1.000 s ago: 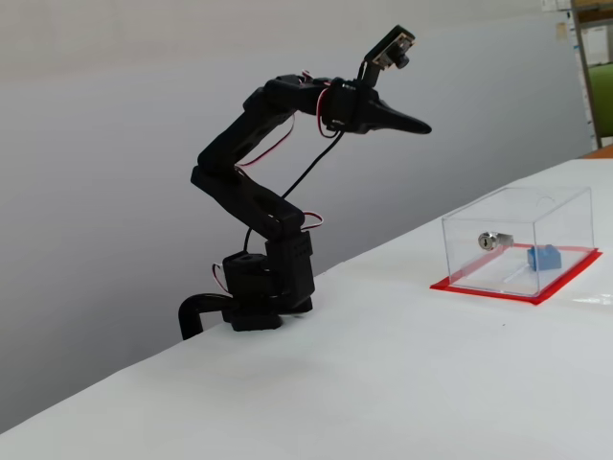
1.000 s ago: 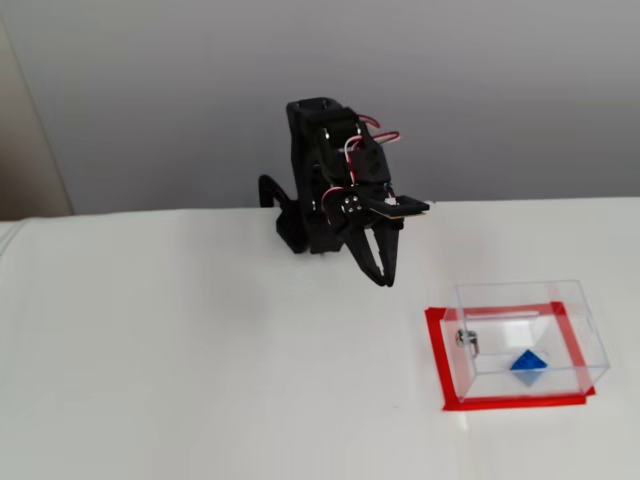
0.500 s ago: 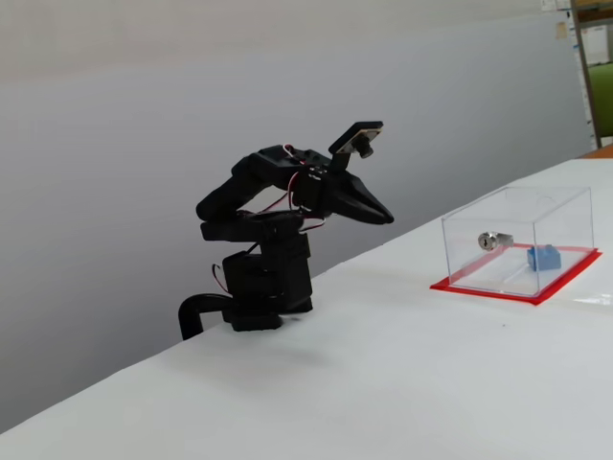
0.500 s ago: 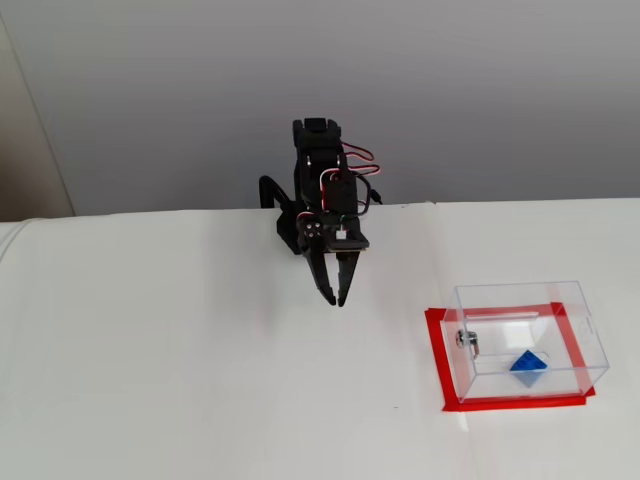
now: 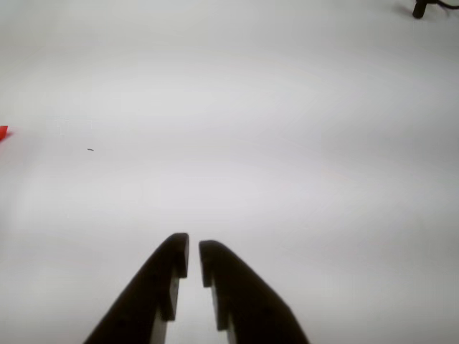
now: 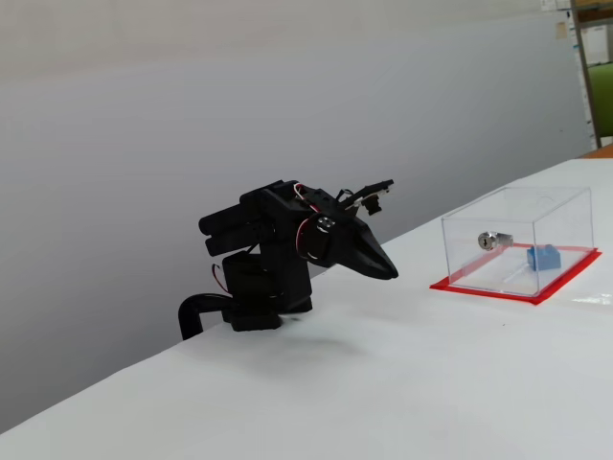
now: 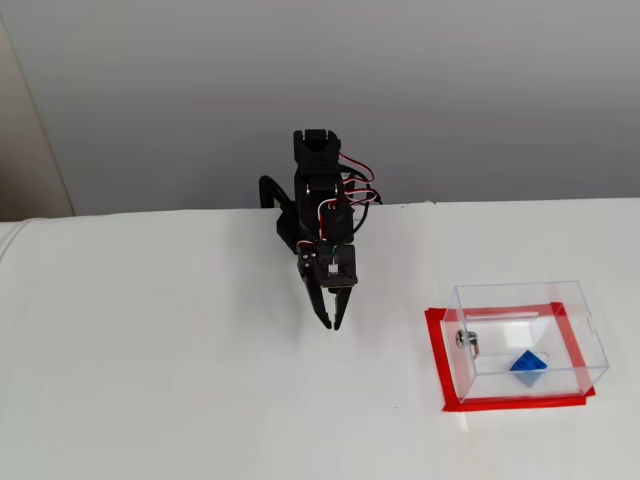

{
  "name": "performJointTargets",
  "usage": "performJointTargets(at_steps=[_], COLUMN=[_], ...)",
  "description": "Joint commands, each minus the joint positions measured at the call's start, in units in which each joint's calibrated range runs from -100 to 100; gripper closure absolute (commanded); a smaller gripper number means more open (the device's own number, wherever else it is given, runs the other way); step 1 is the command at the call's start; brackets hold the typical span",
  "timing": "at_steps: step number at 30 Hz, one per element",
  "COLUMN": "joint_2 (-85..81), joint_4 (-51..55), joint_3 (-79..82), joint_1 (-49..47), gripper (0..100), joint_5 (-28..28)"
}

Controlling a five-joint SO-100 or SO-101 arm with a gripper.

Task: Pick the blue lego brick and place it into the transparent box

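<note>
The blue lego brick [image 6: 545, 257] [image 7: 528, 364] lies inside the transparent box [image 6: 565, 201] [image 7: 520, 296], which stands on a red base at the right in both fixed views. A small silver lock piece [image 6: 492, 240] sits on the box wall. My gripper [image 5: 193, 248] [image 6: 391, 272] [image 7: 331, 322] is folded low over the white table, well to the left of the box. Its two black fingers nearly touch, shut, with nothing between them. In the wrist view only a red sliver [image 5: 3, 132] of the base shows at the left edge.
The arm's base [image 6: 259, 297] [image 7: 300, 225] is clamped at the table's far edge by the grey wall. White table [image 7: 180, 380] spreads around the gripper. A dark object [image 5: 423, 7] shows at the wrist view's top right corner.
The arm has folded down and swung away from the box; the gripper dropped from a raised pose to low over the table. The brick stays in the box.
</note>
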Motion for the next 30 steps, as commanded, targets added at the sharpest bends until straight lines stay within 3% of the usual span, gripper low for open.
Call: performJointTargets(at_steps=[1,5,12,30], joint_2=[-0.68,-0.68,-0.76,-0.59], joint_4=[-3.01,-2.31,7.79,9.18], joint_3=[2.02,1.93,1.93,1.84], joint_1=[-0.20,-0.20,0.31,-0.13], gripper=[98,98,98,98], joint_5=[-0.18,-0.13,-2.48,-2.53])
